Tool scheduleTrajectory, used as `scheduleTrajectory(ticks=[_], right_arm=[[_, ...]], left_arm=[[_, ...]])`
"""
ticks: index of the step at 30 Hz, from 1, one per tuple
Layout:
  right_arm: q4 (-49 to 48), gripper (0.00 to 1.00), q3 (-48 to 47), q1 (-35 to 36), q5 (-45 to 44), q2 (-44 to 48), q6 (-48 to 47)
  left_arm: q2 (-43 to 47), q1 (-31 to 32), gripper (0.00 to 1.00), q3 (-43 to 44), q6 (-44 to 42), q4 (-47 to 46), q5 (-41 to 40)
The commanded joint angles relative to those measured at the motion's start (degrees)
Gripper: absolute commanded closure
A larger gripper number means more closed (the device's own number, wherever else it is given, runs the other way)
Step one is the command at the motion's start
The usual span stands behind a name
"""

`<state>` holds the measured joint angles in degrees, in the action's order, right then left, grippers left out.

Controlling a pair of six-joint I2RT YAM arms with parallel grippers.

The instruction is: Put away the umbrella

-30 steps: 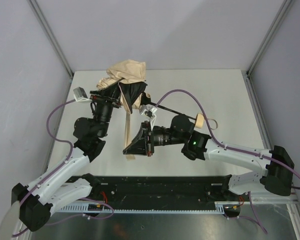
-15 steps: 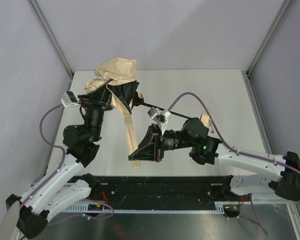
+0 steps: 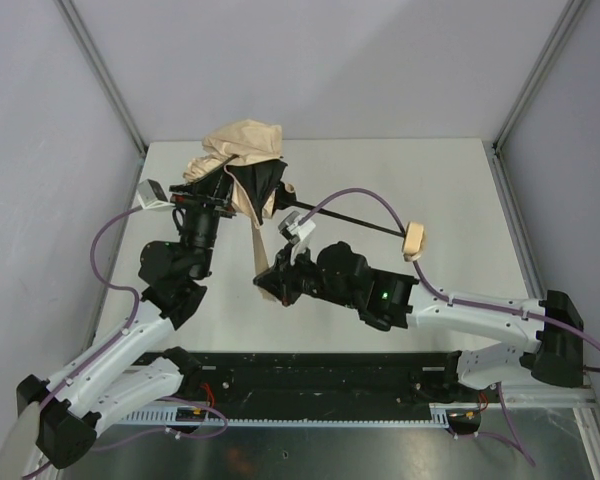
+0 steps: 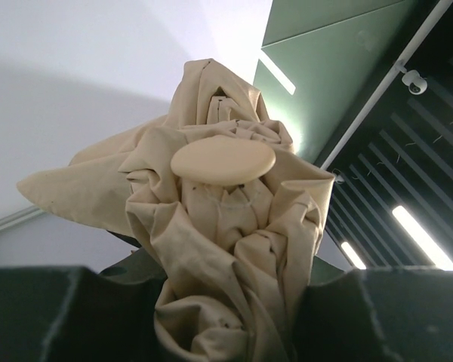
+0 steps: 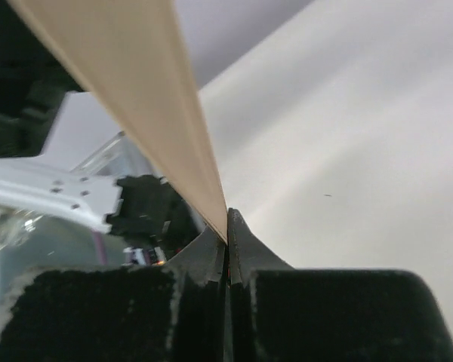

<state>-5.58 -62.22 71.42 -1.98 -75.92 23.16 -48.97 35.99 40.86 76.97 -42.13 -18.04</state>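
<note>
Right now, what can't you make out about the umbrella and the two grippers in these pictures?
- Left gripper fingertips: in the left wrist view and the top view, buried in the bunched fabric of the umbrella.
- Strap pinched in the shut right gripper: cut off by the top edge of the right wrist view.
- Handle: its wrist loop is too small to make out in the top view.

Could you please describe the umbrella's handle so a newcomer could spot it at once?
Over the white table, find the crumpled beige umbrella left of centre. Follow its thin dark shaft rightward: the handle is the small tan knob at its end, clear of the fabric.
</note>
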Motion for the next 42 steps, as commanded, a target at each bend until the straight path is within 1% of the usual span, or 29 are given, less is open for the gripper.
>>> scheduleTrajectory(ticks=[1,5,7,8,10,12,14,15,17,18,19,20,22,24,30,33,38,42], right_arm=[[7.52,1.0,-2.38,-1.56,-11.44,-0.25,-3.9],[9.69,0.99,-2.39,-2.56,-11.12,-1.34,-6.86],[10.76,0.97,-2.43,-2.61,-11.91,-1.64,-7.42],[11.25,0.95,-2.41,-2.65,-12.22,-1.75,-7.46],[12.36,0.87,-2.39,-2.59,-12.89,-1.9,-7.06],[13.85,0.74,-2.39,-2.33,-12.33,-1.98,-6.74],[15.91,0.57,-2.43,-1.81,-10.7,-1.83,-6.53],[17.12,0.48,-2.36,-1.41,-10.2,-1.54,-6.36],[19.15,0.25,-2.09,-0.08,-9.7,-0.73,-6.68],[20.1,0.17,-1.84,0.77,-9.93,-0.15,-6.83],[21.02,0.09,-1.59,1.59,-10.3,0.57,-6.82],[22.0,0.05,-1.28,2.13,-10.31,1.33,-6.6],[24.39,0.02,-0.86,2.58,-10.17,2.8,-5.42],[25.91,0.01,0.5,2.94,-10.05,4.88,-4.13],[26.55,0.01,10.18,2.11,-7.16,11.22,0.17],[26.42,0.01,15.07,0.0,-4.58,12.57,2.45],[23.78,0.01,22.24,-5.63,0.47,14.75,5.56],[22.28,0.01,24.29,-5.71,1.22,17.25,5.1]], left_arm=[[1.53,0.63,1.0,2.59,2.05,-4.15,-1.79],[2.19,0.66,1.0,2.08,0.79,-3.58,-0.46],[2.19,0.75,1.0,1.8,1.05,-3.44,0.19],[2.02,0.79,1.0,1.83,1.2,-3.42,0.33],[1.57,0.83,1.0,2.26,1.09,-3.4,0.36],[0.93,0.81,1.0,2.73,0.53,-3.36,0.0],[0.33,0.83,1.0,2.53,0.55,-3.39,-0.55],[0.13,0.79,1.0,2.32,0.24,-3.39,-0.92],[-0.24,0.78,1.0,1.73,-0.45,-3.35,-2.63],[-0.42,0.68,1.0,1.48,-0.7,-3.38,-3.54],[-0.6,0.5,1.0,1.45,-1.3,-3.39,-4.31],[-0.73,0.23,1.0,1.48,-2.09,-3.39,-4.95],[-1.2,-0.3,1.0,1.71,-3.12,-3.4,-6.16],[-1.96,-1.38,1.0,2.24,-3.49,-3.4,-6.66],[-4.14,-6.07,1.0,3.64,-1.17,-3.4,-5.29],[-4.73,-7.65,1.0,4.4,-0.53,-3.4,-4.08],[-5.53,-9.37,1.0,5.14,2.82,-3.4,-1.56],[-6.24,-9.52,1.0,5.7,3.28,-3.44,-0.6]])
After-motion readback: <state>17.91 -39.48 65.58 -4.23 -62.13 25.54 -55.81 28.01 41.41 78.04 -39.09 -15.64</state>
